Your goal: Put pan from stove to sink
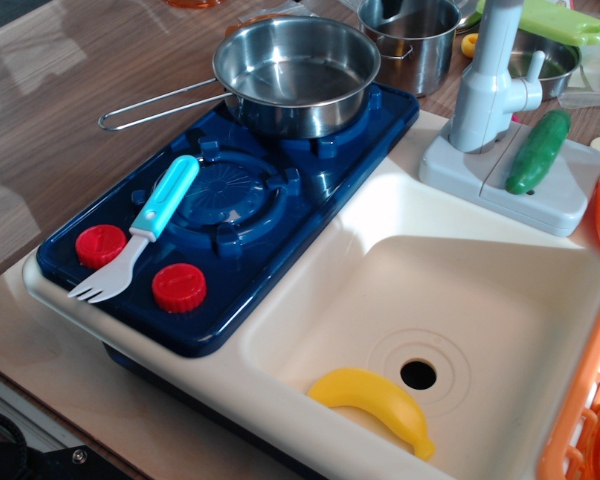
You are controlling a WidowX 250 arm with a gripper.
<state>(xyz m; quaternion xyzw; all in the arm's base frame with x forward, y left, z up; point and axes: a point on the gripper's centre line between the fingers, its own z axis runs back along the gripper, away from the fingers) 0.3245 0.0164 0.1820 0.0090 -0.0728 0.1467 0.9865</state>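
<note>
The shiny steel pan (298,72) sits on the far burner of the dark blue stove (230,215). Its long wire loop handle (160,104) points left over the wooden table. The cream sink (450,330) lies to the right of the stove, with a round drain hole (418,374) and a grey faucet (490,80) at its back. A yellow toy banana (372,405) lies in the sink near its front wall. No gripper shows in this view.
A blue-handled white fork (140,235) lies on the near burner beside two red knobs (178,287). A taller steel pot (410,40) stands behind the pan. A green cucumber (538,150) lies on the faucet base. An orange basket (585,420) borders the sink's right side.
</note>
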